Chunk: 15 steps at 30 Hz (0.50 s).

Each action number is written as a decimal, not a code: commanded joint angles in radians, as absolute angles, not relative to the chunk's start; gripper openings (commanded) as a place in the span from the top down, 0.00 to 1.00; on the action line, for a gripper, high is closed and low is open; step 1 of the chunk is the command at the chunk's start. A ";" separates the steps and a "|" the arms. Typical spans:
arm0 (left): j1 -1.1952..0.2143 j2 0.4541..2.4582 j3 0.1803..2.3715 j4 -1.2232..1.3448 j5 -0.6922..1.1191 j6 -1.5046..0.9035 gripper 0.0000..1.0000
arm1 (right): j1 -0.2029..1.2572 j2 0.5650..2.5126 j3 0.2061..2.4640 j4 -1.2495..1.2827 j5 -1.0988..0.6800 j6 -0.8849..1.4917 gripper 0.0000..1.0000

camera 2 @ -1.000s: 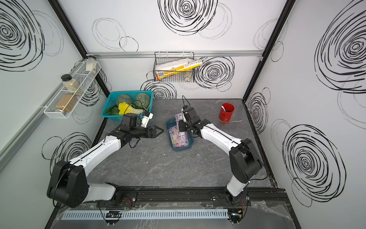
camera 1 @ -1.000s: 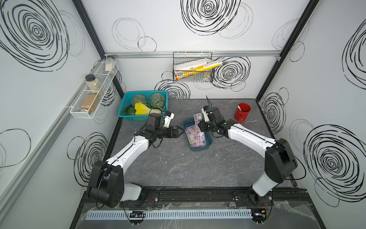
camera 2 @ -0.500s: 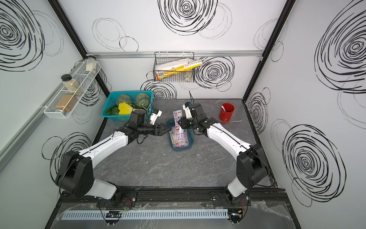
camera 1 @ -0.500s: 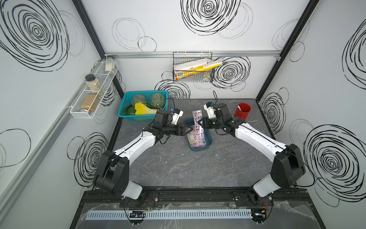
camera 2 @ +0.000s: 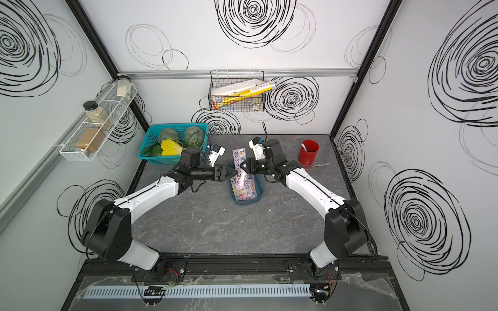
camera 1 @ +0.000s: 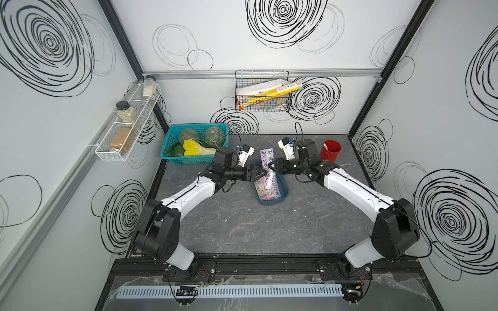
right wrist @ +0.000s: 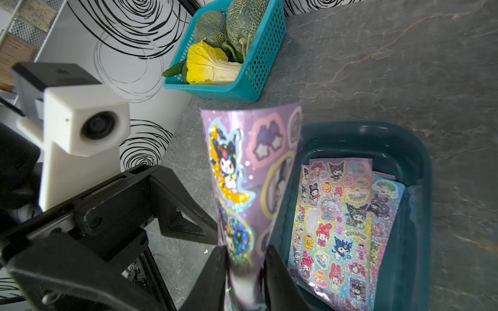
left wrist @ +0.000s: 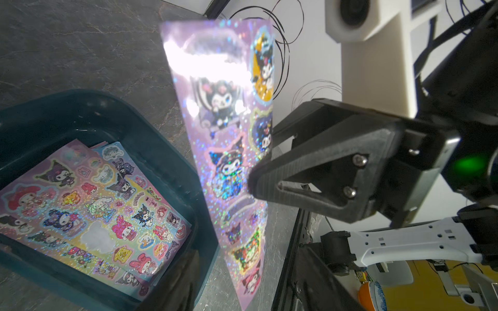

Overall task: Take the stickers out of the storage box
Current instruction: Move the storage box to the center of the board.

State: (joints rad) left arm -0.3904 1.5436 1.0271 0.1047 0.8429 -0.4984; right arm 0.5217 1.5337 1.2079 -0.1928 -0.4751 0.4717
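**Left gripper reaches the lifted sheet**

The right gripper (camera 1: 270,166) is clamped on one lilac, glittery rectangular sticker sheet (left wrist: 229,161). It holds the sheet upright and slightly curled above the far end of the small, shallow, dark teal plastic storage box (camera 1: 284,189). A second ago this gripper was down at the box's far end. Half a second ago the sheet already stood raised.

The left gripper (camera 1: 263,172) was then already at the left edge of the box and has since reached further across. Its jaws stand apart at the sheet's edge nearer the left arm, facing the right gripper. I cannot tell whether they touch the sheet.

The other stickers (left wrist: 89,215), pink, lilac and pale blue sheets, lie stacked flat inside the box. The box sits where it was on the grey marbled tabletop (camera 1: 242,223).
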 commanded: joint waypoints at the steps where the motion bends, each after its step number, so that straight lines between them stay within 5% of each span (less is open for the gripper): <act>1: -0.396 1.558 1.067 0.170 0.871 -0.511 0.37 | 0.514 1.501 1.197 -0.147 -0.525 0.482 0.71; 8: -0.396 1.569 1.085 0.163 0.866 -0.512 0.39 | 0.494 1.483 1.174 -0.119 -0.566 0.518 0.71; 11: -0.397 1.576 1.083 0.195 0.880 -0.541 0.49 | 0.494 1.483 1.166 -0.090 -0.595 0.533 0.72; 15: -0.397 1.583 1.082 0.214 0.884 -0.557 0.51 | 0.492 1.482 1.159 -0.063 -0.617 0.547 0.71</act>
